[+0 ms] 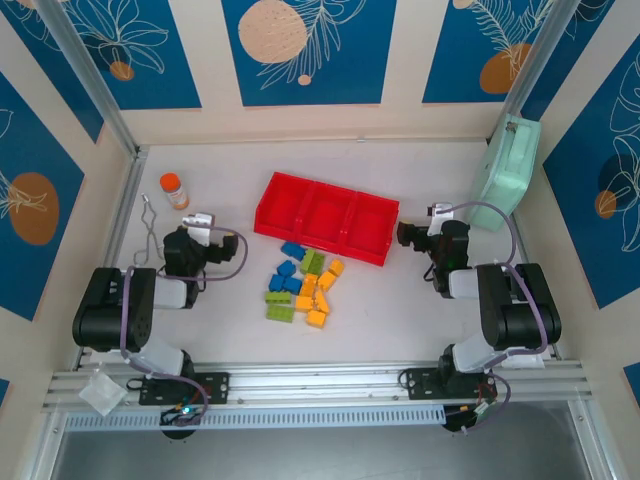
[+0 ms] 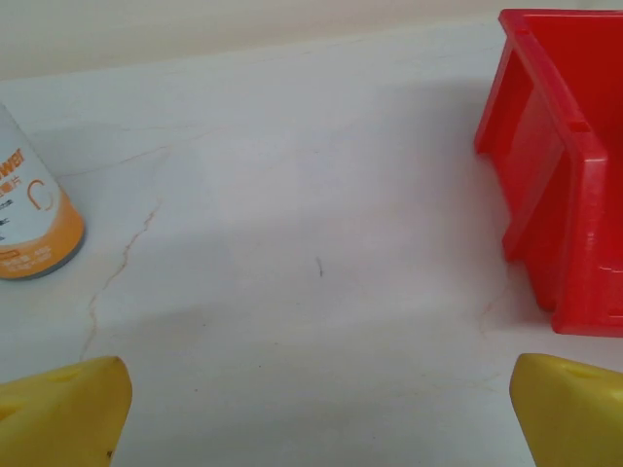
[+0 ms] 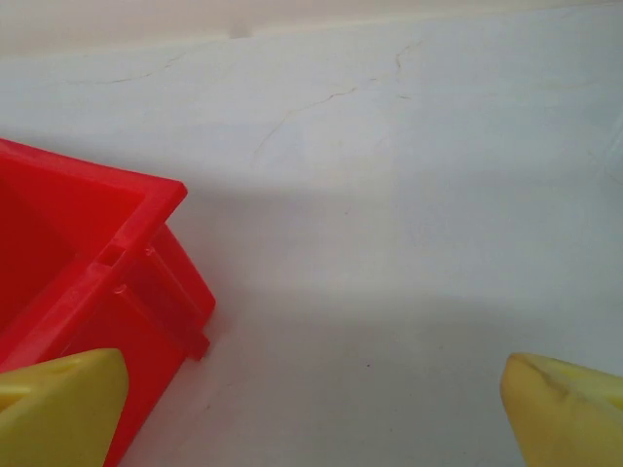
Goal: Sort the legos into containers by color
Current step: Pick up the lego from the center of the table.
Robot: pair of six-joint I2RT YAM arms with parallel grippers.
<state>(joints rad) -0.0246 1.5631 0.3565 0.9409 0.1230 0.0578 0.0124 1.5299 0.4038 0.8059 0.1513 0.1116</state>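
Well left of the tray (image 1: 268, 218) stands the bottle (image 1: 174, 190), and my left tool (image 2: 313, 416) hangs between the two, jaws spread as wide as they go with nothing in them, low over bare desk (image 2: 292, 243). A swing toward the pile could clip the tray's left end and slide it, or an elbow drifting outward could tip the bottle.

The legos (image 1: 303, 285) lie in a mixed heap just on the near side of the tray, blue, green and orange-yellow pressed together, one blue brick almost against the tray's near wall. All three compartments look empty. With bricks packed this tight, I expect wide jaws closing on one to shove its neighbours or lift two colours at once. The tray walls are low, so a release from too high could bounce a brick out or into the next compartment.

Just right of the tray my right tool (image 3: 311, 413) is likewise fully open and empty, the tray's right corner close beside one finger; a careless descent would hit that rim. If both arms go for the heap together they could meet over it. Further right the case (image 1: 505, 175) leans at the wall, within a wide backswing's reach
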